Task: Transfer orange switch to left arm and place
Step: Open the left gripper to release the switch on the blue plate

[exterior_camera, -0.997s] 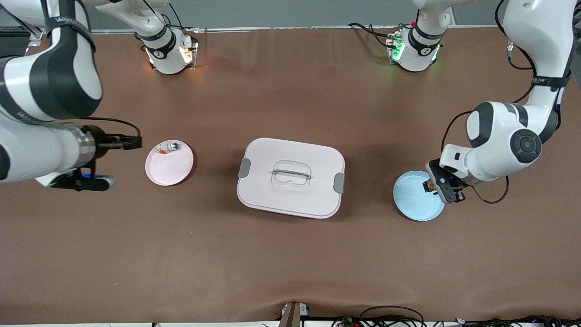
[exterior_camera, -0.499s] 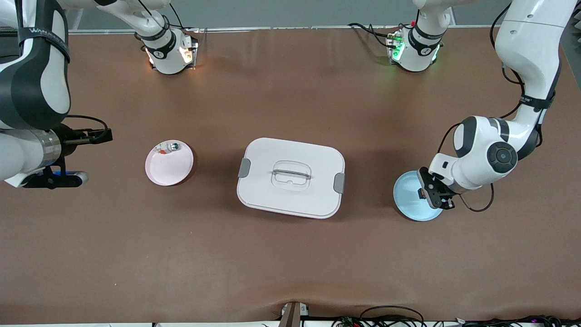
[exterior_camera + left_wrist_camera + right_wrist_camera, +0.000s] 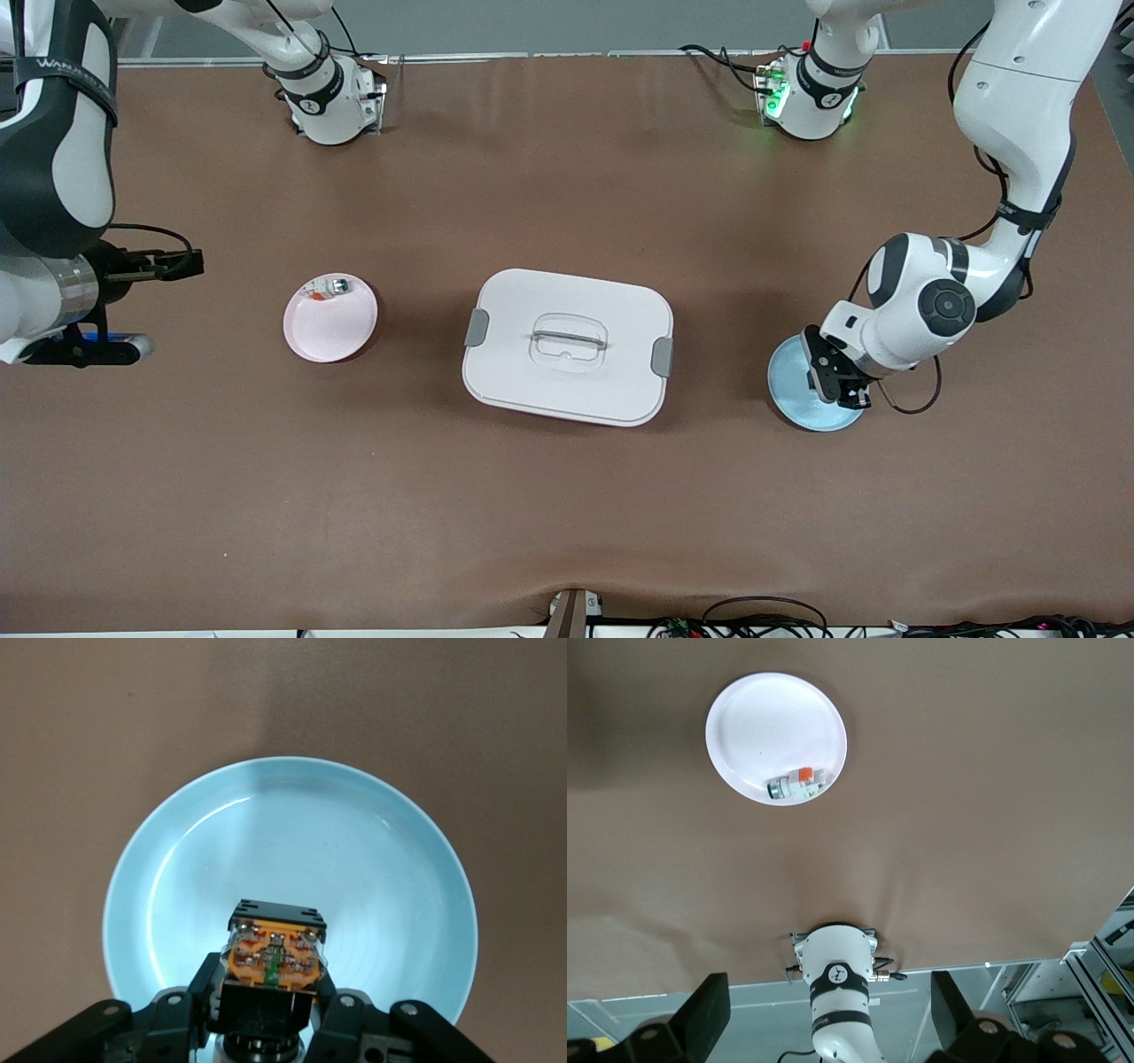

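My left gripper (image 3: 833, 379) is shut on the orange switch (image 3: 271, 958), a small black part with an orange end. It holds the switch just over the blue plate (image 3: 791, 390), which fills the left wrist view (image 3: 354, 842). In the front view the gripper hides the switch. The white box (image 3: 567, 346) sits mid-table between the two plates. My right gripper (image 3: 188, 263) is open and empty, in the air toward the right arm's end of the table, apart from the pink plate (image 3: 330, 330). Its fingers (image 3: 707, 1012) stand wide apart.
A small white-and-green part (image 3: 330, 287) lies at the pink plate's rim, on the side farther from the front camera; it also shows in the right wrist view (image 3: 794, 785). The arm bases (image 3: 330, 97) stand along the table's edge farthest from the front camera.
My right gripper has drawn back from the pink plate toward the right arm's end of the table. My left gripper has come down toward the blue plate with the switch.
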`<action>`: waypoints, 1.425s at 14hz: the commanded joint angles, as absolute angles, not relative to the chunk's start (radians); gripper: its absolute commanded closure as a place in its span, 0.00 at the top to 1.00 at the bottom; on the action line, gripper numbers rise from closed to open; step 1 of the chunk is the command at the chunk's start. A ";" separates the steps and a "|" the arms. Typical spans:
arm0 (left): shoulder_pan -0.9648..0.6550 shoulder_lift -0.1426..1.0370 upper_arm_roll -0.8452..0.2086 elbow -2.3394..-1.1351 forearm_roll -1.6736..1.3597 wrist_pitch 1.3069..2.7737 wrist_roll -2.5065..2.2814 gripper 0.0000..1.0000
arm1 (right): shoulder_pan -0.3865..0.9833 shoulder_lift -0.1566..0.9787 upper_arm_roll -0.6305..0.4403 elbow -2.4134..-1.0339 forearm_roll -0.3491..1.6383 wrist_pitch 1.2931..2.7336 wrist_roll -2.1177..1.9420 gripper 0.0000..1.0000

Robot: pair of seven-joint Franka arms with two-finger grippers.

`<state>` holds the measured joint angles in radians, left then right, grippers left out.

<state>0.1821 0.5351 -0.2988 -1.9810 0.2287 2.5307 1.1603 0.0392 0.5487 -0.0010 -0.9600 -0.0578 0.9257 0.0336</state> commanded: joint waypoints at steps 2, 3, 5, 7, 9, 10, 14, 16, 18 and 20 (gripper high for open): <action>0.181 0.528 -0.302 -2.003 0.255 2.563 1.155 0.00 | 0.031 0.497 0.017 -0.976 -0.026 1.017 0.043 1.00; 0.179 0.531 -0.302 -2.003 0.255 2.572 1.155 0.00 | 0.032 0.486 0.014 -0.988 -0.006 1.038 0.069 1.00; 0.181 0.548 -0.302 -2.003 0.255 2.600 1.157 0.03 | 0.037 0.460 0.014 -1.024 -0.003 1.071 0.109 1.00; 0.184 0.561 -0.302 -2.003 0.256 2.625 1.158 0.04 | 0.028 0.395 0.015 -1.133 -0.002 1.150 0.110 1.00; 0.186 0.560 -0.302 -2.003 0.256 2.626 1.158 0.12 | 0.012 0.351 0.012 -1.212 0.000 1.195 0.110 1.00; 0.186 0.558 -0.302 -2.002 0.256 2.626 1.160 0.21 | 0.011 0.350 0.012 -1.210 0.000 1.195 0.110 1.00; 0.189 0.552 -0.302 -2.002 0.258 2.626 1.170 0.85 | -0.003 0.354 0.011 -1.216 0.000 1.198 0.150 1.00; 0.192 0.546 -0.302 -2.000 0.258 2.626 1.172 1.00 | -0.006 0.356 0.011 -1.213 -0.003 1.233 0.153 1.00; 0.193 0.520 -0.304 -1.994 0.258 2.617 1.158 1.00 | -0.006 0.351 0.012 -1.209 -0.003 1.242 0.163 1.00; 0.193 0.477 -0.307 -1.987 0.239 2.555 1.151 1.00 | 0.000 0.348 0.012 -1.200 -0.012 1.268 0.161 1.00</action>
